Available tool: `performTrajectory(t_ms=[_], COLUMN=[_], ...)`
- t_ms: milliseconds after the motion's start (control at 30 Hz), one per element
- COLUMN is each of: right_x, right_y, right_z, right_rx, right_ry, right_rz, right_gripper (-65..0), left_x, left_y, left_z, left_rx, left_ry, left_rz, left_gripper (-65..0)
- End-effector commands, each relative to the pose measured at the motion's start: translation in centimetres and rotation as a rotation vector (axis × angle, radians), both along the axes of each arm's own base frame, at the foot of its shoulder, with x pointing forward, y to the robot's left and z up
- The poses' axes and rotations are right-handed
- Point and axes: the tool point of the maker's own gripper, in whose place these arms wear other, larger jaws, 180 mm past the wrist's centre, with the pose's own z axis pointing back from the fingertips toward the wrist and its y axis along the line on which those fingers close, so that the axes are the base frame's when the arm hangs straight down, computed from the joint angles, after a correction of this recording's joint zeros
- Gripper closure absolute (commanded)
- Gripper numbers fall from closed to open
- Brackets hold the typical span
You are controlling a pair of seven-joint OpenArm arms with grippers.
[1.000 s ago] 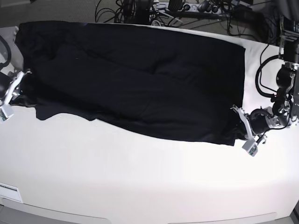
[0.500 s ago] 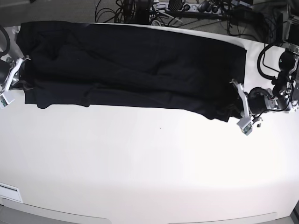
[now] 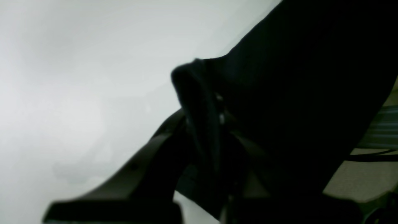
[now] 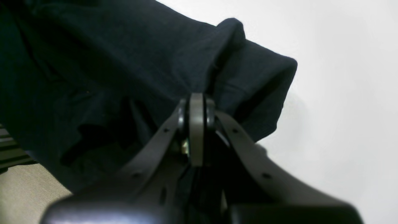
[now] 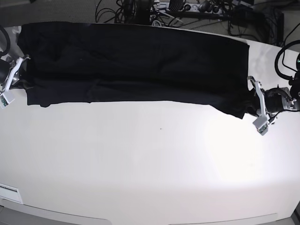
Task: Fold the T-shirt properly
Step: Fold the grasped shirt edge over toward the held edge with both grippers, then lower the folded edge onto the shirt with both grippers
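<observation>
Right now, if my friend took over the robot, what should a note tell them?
Left gripper: shut on the T-shirt, at its end on the base view's right.
Right gripper: shut on the T-shirt's other end.
The shirt lies stretched in a long band across the far part of the white table, plain black side showing.
Done: it looks folded once lengthwise.
Left: fold it shorter and let go.

The T-shirt (image 5: 136, 61) is soft, matt black cloth; the table (image 5: 140, 164) is smooth, matt white.
</observation>
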Motion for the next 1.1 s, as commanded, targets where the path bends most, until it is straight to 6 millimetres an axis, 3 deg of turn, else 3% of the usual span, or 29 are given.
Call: performTrajectory(t_ms=[0,267,633,867,900,1000,1033,1067], right_x=[0.9,0.6,0.3,0.3,0.2,0.3,0.5,0.7], right_y=[-0.2,-0.3,-0.5,-0.5,-0.5,-0.8,-0.7,-0.6], right_z=[1.5,1.3,0.9,0.9,0.9,0.9,1.0,1.2], right_rx=[-0.006,-0.014,-0.03,-0.03,-0.032,-0.028,-0.022,-0.013], right_ry=[-0.045,-0.028,-0.002,-0.002,0.0,0.006,-0.005,-0.019], right_rz=[0.011,0.013,0.015,0.015,0.015,-0.014,-0.015,-0.017], right_gripper=[0.0,0.0,0.0,0.0,-6.0,-32.5,-34.8,-34.7], left_x=[0.7,-1.7,-2.2,-4.0,-4.0,-4.1,-4.0,-4.0], left_y=[0.3,-1.3,-0.4,-0.5,-0.5,-0.4,-0.5,-0.4], left_z=[1.7,2.0,0.9,0.6,0.6,0.5,0.5,0.5], left_rx=[-0.014,-0.127,-0.046,-0.044,-0.045,-0.039,-0.04,-0.04], left_ry=[-0.043,0.126,0.149,0.251,0.25,0.256,0.254,0.254], left_rz=[0.0,-0.032,-0.042,-0.083,-0.083,-0.084,-0.084,-0.084], left_gripper=[0.0,0.0,0.0,0.0,-1.8,-24.6,-30.2,-31.7])
